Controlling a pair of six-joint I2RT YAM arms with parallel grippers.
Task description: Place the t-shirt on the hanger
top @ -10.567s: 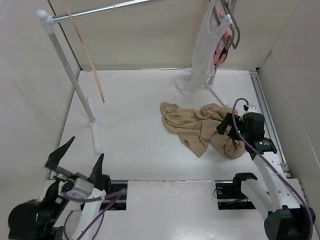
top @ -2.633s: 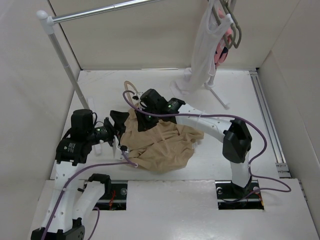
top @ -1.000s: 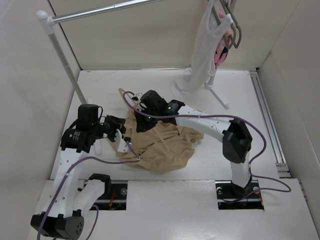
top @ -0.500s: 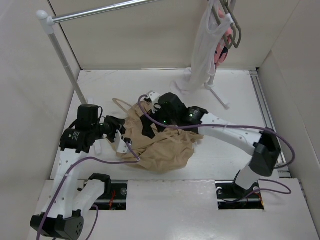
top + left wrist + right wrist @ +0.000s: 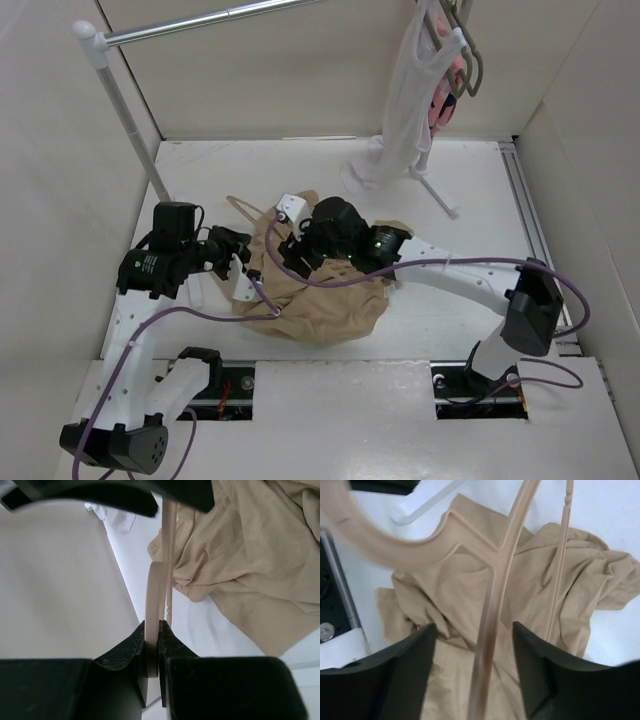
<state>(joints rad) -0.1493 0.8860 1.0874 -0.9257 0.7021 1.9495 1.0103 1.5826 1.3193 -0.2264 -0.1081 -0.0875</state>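
Left claw [image 5: 151, 630]: closed tight on the hanger [image 5: 154, 587], pinching the flat curved hook edge-on between its two pads.
Right claw [image 5: 472, 630]: jaws spread, with one dark finger on each side of the hanger's slanting arm. Neither finger visibly touches it, and nothing is gripped.
Hanger: slim and pale wood-coloured. The hook end sits in the left claw, and the shoulder arm and thin lower rod reach out above the cloth toward the right claw.
T-shirt [image 5: 320, 305]: tan, crumpled in a loose heap on the table [image 5: 300, 170]. It lies directly under the right claw and just to the right of the left claw. It is beneath the hanger, and whether any part of the hanger has entered the cloth cannot be told.
Table: white, with pale walls on three sides.
Rail [image 5: 200, 20]: a metal bar on a white post, running across the back from the left.
Right end of rail: a white sleeveless top [image 5: 405, 100] hangs from a grey hanger [image 5: 468, 65], and its hem reaches the table. A pink garment [image 5: 440, 108] is just beside it, well apart from the t-shirt.
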